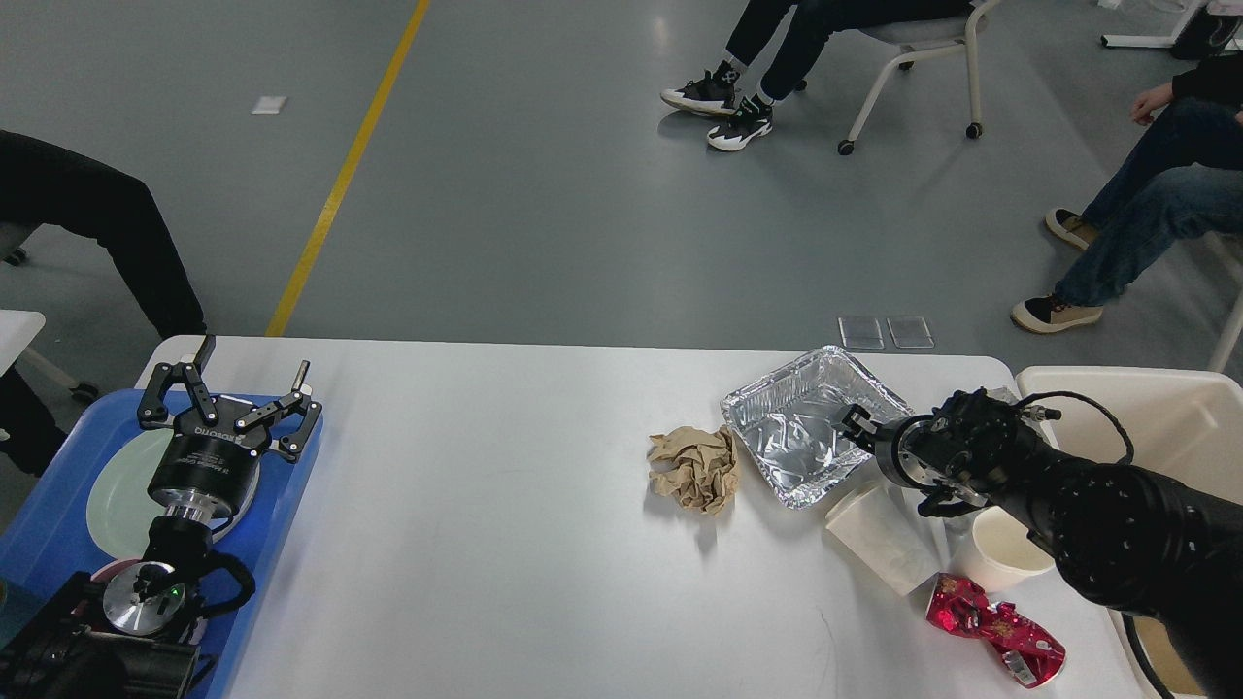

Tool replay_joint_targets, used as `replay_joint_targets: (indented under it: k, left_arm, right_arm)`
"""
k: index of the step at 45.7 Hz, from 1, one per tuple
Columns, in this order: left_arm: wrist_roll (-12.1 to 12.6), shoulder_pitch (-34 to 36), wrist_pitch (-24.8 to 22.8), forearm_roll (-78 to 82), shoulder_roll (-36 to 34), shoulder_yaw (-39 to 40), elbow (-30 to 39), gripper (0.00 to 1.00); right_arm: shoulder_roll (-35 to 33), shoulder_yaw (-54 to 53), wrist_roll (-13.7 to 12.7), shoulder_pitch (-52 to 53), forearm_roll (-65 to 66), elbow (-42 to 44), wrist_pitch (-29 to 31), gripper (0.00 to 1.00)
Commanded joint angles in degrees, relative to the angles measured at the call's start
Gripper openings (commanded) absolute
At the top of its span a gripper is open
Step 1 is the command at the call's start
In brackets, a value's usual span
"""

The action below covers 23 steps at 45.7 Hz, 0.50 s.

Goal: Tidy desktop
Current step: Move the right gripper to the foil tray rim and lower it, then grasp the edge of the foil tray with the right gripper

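The white desktop [486, 544] fills the lower part of the head view. On its right side lie an empty foil tray [791, 432], a crumpled brown paper [692, 469], a paper cup on its side [879, 539], an upright paper cup [1010, 551] and a red crushed can [991, 629]. My right gripper [851, 425] is at the foil tray's right rim; it is small and dark, so I cannot tell its fingers apart. My left gripper [248, 367] is open and empty above the blue tray [291, 485] at the left edge.
A pale green plate [112, 490] lies in the blue tray under my left arm. A beige bin [1165, 408] stands off the table's right end. Seated people and a wheeled chair [903, 58] are beyond the far edge.
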<state>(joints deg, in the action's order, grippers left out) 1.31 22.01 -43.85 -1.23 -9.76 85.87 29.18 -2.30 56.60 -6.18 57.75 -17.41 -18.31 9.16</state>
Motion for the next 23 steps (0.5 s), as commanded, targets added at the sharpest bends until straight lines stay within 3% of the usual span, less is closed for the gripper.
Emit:
replay_joint_targets:
  k: [1,5,10,15,23]
  left_arm:
    - [0.0,0.0,0.0,0.0,0.0,0.0,0.0,0.96]
    - [0.0,0.1,0.0,0.0,0.0,0.0,0.0,0.96]
    - [0.0,0.0,0.0,0.0,0.0,0.0,0.0,0.96]
    - [0.0,0.0,0.0,0.0,0.0,0.0,0.0,0.96]
    - [0.0,0.0,0.0,0.0,0.0,0.0,0.0,0.96]
  right_arm:
    - [0.3,0.0,0.0,-0.3,0.0,0.0,-1.0,0.71]
    - [0.8,-0.1,-0.1,-0.4,0.0,-0.1,-1.2,0.61]
    - [0.8,-0.1,-0.3,-0.4,0.1,-0.2,-1.3,0.35]
    - [0.9,-0.1,-1.3,-0.4,0.3,-0.3,-1.3,0.17]
    - [0.8,-0.1,-1.9,-0.4,0.3,-0.3,-1.3,0.09]
